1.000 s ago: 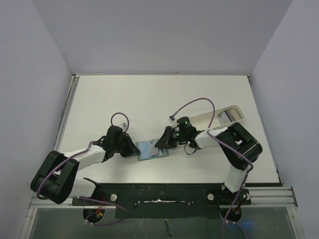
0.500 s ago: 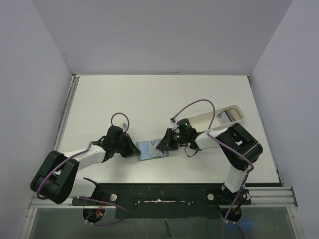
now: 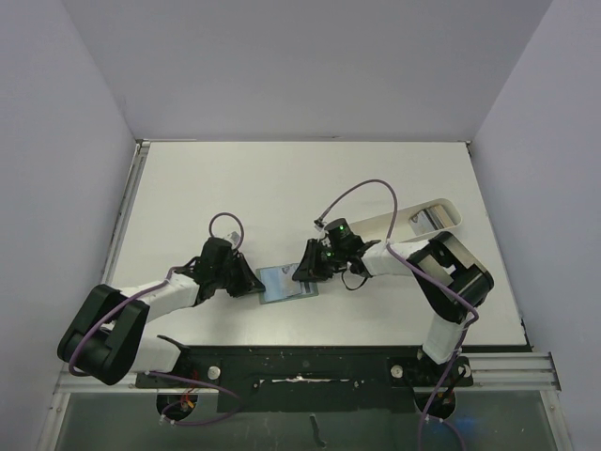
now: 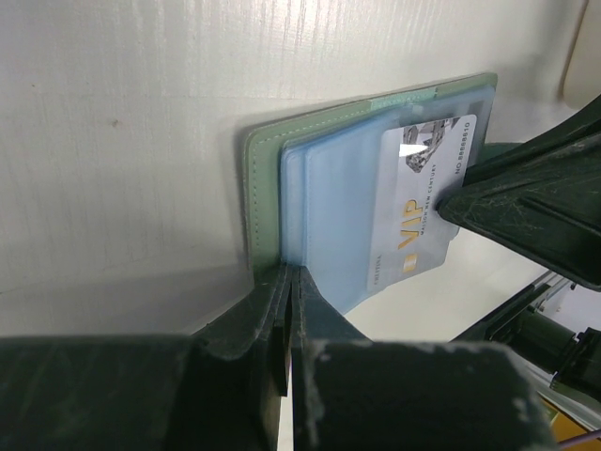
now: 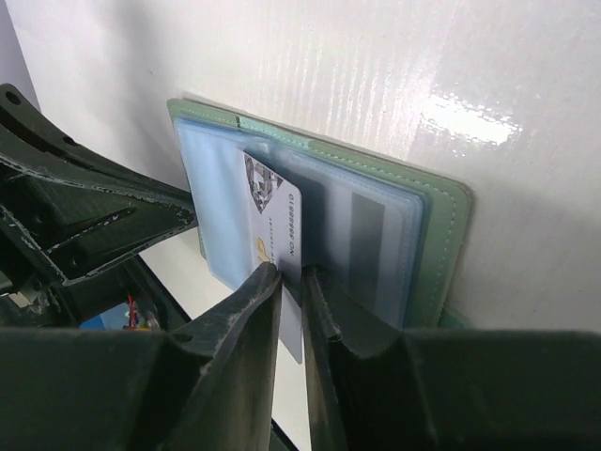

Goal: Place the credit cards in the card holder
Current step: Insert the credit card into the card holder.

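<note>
The card holder (image 3: pixel 286 282) lies open on the table, grey-green outside (image 4: pixel 268 178) and pale blue inside (image 5: pixel 441 244). My left gripper (image 3: pixel 255 282) is shut on its left edge (image 4: pixel 289 282), pinning it. A pale card marked VIP (image 4: pixel 423 197) sits partly inside a blue sleeve (image 5: pixel 277 216). My right gripper (image 3: pixel 302 275) is at the card's outer end (image 5: pixel 293 277). Its jaws stand slightly apart, with the card between them and a thin dark gap beside it. Another greyish card (image 3: pixel 427 219) lies in the tray.
A long white oval tray (image 3: pixel 451 205) lies at the right, behind the right arm. Purple cables loop above both wrists. The two grippers face each other closely across the card holder.
The right gripper has shifted a little to the left toward the card holder, and its jaws have loosened around the card. The left gripper and the card holder have stayed put.
</note>
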You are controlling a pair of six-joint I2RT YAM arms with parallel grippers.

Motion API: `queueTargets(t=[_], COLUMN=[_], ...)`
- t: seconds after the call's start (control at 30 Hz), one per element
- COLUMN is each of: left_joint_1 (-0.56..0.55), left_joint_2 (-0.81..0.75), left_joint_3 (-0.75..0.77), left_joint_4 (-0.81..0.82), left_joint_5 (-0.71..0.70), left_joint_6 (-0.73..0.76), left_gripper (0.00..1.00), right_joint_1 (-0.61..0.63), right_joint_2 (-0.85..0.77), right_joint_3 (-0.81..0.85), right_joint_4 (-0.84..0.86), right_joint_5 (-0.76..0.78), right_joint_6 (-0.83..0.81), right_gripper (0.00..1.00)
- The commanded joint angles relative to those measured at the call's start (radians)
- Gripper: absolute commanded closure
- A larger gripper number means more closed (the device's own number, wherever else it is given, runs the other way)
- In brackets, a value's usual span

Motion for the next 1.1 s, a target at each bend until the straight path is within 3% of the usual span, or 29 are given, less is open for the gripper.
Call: queueTargets(t=[0.0,0.33,0.63,0.93,1.07], left_joint_1=[-0.028,-0.035,-0.046,-0.052,-0.055], left_joint_2=[0.006,0.0,0.005,-0.015,-0.024], left_joint_3=[-0.018,-0.016,-0.009,-0.018,-0.028], left_joint_4=[-0.054,-0.047,-0.038,-0.033,-0.033], left_joint_5=[-0.012,-0.011,-0.006,-0.002,-0.006], left_joint_6=[0.018,0.015,0.014,0.002,-0.001], left_gripper=[1.0,1.0,1.0,1.0,1.0], right_joint_1=[0.025,0.063,0.102,0.118,0.135], right_joint_2=[-0.019,-0.035,-0.013,-0.031,-0.031], right_joint_3=[0.052,0.108,0.163,0.214,0.217], right_joint_4=[-0.117,-0.221,-0.249,-0.396,-0.37], right_joint_5=[0.106,0.189,0.195,0.321,0.309], right_joint_6=[-0.059,-0.103,-0.115,-0.153,-0.162], right_gripper=[0.78,0.59,0.52,0.42,0.4])
